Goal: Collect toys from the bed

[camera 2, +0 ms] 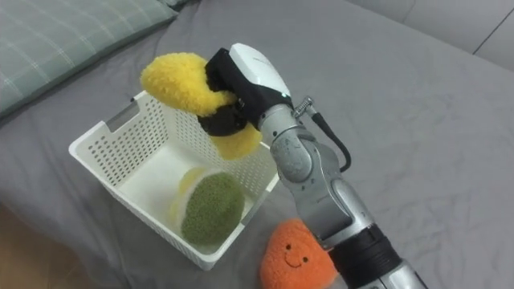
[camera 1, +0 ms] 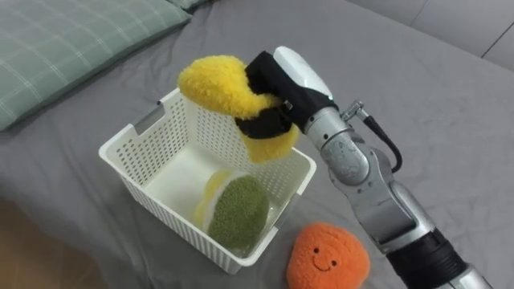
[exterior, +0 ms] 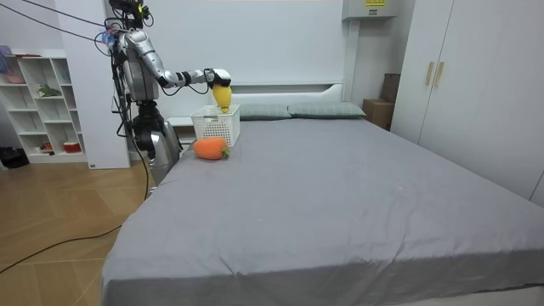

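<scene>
Grey bed, green toy in basket, right hand clutching yellow toy

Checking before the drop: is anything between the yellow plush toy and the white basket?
Nothing visible does. The right hand holds the fuzzy yellow plush toy above the open white perforated plastic basket; a round green plush toy lies inside.

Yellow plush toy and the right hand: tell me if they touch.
Touching: in the left eye view the right hand is curled round the yellow plush toy.
</scene>
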Controlling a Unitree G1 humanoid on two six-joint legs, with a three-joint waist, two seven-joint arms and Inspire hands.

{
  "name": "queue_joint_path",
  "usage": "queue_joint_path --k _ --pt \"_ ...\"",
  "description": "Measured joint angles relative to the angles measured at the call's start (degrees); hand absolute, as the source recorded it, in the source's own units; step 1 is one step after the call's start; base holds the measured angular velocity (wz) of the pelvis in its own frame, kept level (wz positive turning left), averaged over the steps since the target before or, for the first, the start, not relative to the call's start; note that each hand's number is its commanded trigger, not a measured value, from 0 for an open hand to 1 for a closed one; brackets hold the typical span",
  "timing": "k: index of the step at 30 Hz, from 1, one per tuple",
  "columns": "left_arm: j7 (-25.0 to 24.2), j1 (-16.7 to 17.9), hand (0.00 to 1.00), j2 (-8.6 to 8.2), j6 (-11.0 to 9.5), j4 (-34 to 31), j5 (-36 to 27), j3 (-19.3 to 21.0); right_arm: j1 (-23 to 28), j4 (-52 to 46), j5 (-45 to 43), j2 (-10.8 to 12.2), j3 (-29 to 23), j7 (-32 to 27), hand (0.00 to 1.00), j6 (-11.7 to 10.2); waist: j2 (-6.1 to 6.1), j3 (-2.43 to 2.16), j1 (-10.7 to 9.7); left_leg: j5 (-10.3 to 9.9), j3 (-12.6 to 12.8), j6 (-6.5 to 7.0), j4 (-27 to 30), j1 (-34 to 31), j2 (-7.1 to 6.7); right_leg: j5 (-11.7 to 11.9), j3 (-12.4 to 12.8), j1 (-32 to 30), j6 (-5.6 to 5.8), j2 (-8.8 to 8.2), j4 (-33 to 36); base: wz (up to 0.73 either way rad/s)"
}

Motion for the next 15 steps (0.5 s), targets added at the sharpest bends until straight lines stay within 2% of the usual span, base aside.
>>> queue_joint_path --k 9,12,15 --pt "0.6 -0.1 0.00 -0.11 0.1 -0.1 0.9 0.1 -1.1 2.6 -0.5 0.2 0.5 -0.2 0.00 0.0 -0.05 0.25 1.5 0.0 -0.3 0.01 0.0 0.1 -0.08 0.0 -1.0 0.0 0.06 -0.13 0.0 0.01" --pt "0.5 -0.1 0.00 -0.03 0.1 -0.1 0.9 0.1 -1.1 3.1 -0.5 0.2 1.5 -0.1 0.00 0.0 -0.21 0.68 1.6 0.0 -0.4 0.01 0.0 -0.1 -0.13 -0.1 -1.0 0.0 0.13 -0.16 0.0 0.01" --pt "0.4 -0.1 0.00 0.02 0.1 -0.1 0.9 0.2 -1.1 3.6 -0.5 0.2 1.8 0.6 0.00 0.0 -0.26 0.70 1.7 0.0 -0.4 0.02 0.0 -0.3 -0.13 -0.1 -1.0 -0.1 0.13 -0.17 0.0 0.00"
